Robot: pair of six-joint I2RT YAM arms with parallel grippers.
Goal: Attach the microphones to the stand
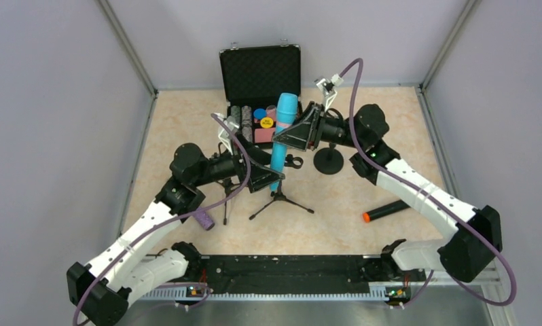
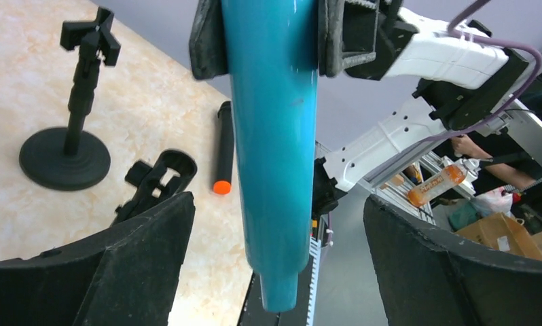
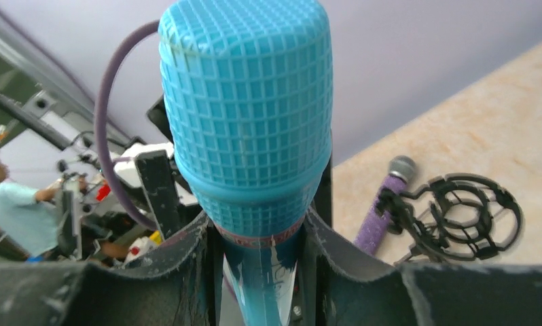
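Right wrist view: right gripper [image 3: 258, 241] clamps the cyan stick microphone [image 3: 244, 122] under its head; left gripper [image 2: 282, 258] gapes wide, holding nothing. Next, likely: lower its tail squarely into the black tripod stand [image 1: 280, 200].

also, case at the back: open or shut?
Open: the case lid stands upright showing its foam lining, and the compartments below are exposed.

Glossy smooth cyan microphone [image 2: 275, 136], glittery purple microphone [image 3: 379, 223], matt black stand [image 2: 64, 160]
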